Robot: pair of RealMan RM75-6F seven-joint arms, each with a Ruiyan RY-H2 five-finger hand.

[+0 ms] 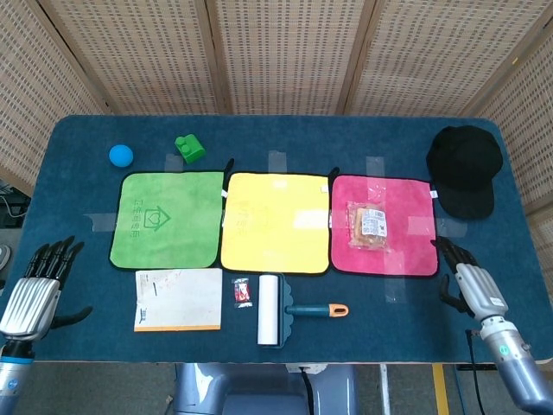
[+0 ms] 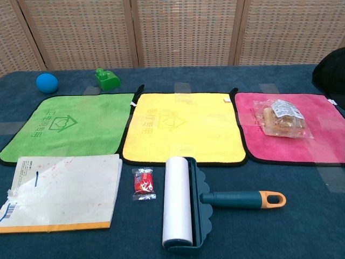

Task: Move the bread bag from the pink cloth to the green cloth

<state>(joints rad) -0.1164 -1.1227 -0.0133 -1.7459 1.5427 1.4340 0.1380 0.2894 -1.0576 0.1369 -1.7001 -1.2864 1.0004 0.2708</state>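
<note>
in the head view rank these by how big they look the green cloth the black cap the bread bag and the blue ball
1. green cloth
2. black cap
3. bread bag
4. blue ball

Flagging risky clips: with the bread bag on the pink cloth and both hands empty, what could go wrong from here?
The bread bag is thin, clear plastic, so the right hand might pinch the pink cloth with it and drag it. Carrying it to the green cloth means crossing the yellow cloth, so a loose grip could drop it short.
</note>
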